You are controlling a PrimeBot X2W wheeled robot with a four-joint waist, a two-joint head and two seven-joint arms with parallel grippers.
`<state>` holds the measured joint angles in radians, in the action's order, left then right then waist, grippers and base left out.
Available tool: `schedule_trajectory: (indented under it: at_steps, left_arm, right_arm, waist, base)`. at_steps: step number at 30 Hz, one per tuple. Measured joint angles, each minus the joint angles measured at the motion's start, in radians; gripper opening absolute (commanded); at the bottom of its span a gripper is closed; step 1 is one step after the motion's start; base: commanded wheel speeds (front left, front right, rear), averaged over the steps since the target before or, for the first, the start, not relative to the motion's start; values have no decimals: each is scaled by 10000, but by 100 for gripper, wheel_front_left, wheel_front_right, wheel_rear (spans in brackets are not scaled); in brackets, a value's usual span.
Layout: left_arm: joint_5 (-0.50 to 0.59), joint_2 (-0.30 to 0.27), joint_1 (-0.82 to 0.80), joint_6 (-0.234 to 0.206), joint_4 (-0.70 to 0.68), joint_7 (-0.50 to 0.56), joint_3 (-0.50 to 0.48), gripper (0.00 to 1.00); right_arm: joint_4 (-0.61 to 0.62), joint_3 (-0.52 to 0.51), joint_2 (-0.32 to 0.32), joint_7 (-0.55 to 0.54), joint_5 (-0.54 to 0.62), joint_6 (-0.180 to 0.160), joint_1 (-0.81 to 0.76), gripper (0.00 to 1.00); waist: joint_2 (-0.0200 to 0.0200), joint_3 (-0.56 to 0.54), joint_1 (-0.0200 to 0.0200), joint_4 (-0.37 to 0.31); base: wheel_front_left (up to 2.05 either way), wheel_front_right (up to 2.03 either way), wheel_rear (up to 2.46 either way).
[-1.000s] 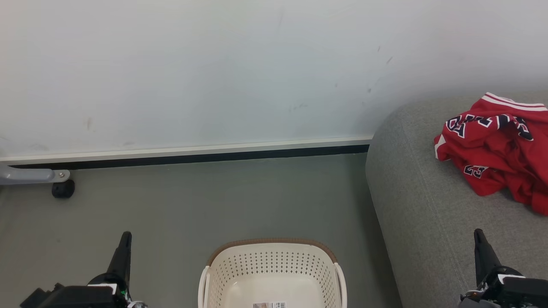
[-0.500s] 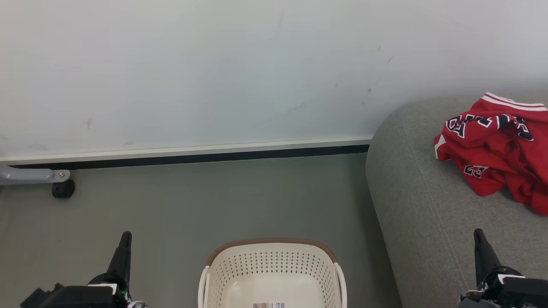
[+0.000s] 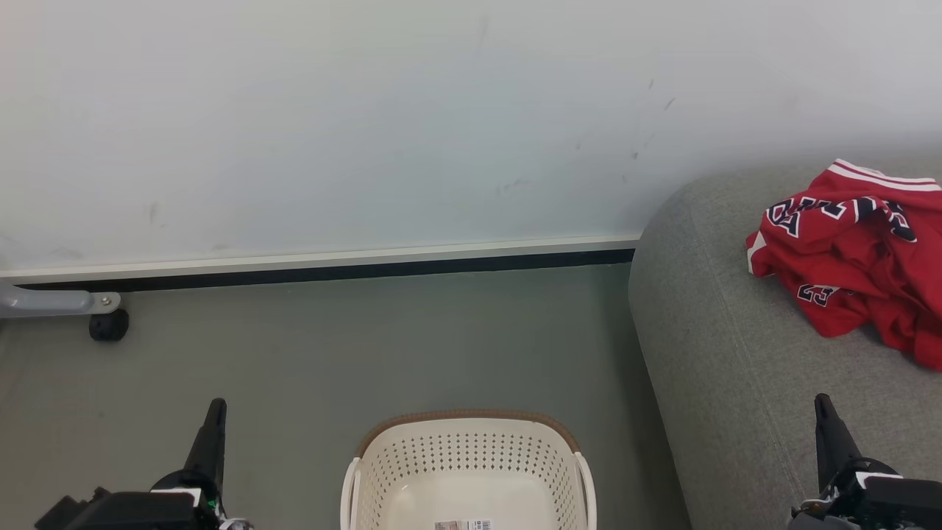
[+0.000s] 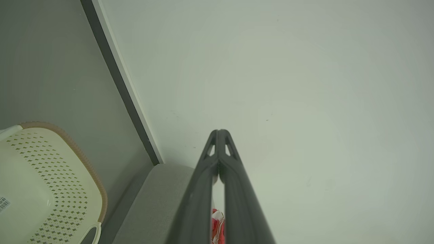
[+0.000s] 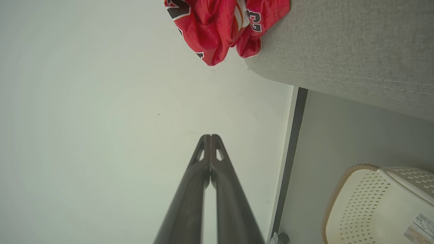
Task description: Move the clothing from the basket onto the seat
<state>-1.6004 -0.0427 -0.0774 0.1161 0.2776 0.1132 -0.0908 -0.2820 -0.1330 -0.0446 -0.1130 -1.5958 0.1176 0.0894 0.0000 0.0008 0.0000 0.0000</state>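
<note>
1. The basket (image 3: 471, 449) is cut off at the bottom edge.
2. The red clothing (image 3: 846, 250) lies on the grey seat (image 3: 721, 353), partly cut off.
3. Left jaws and right jaws are closed, holding nothing.
4. A black wheel (image 3: 109, 324) sits by the wall (image 3: 368, 125).

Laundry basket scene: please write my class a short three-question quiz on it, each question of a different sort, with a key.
1. What do the red clothes lie on? A) floor B) sofa seat C) a chair
2. True or false: the visible inside of the basket holds no clothes.
3. Fill in: the left gripper and the right gripper are both ____.
Key: 1 B; 2 true; 3 shut.
</note>
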Motion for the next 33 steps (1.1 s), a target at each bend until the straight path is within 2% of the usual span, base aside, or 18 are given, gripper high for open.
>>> schedule_trajectory:
  at_steps: [33]
  left_arm:
    - [-2,2,0,69,13,0,2,0]
  right_arm:
    - [-2,0,2,0,0,13,1,0]
  waist:
    - [0,0,0,0]
  base:
    - [0,0,0]
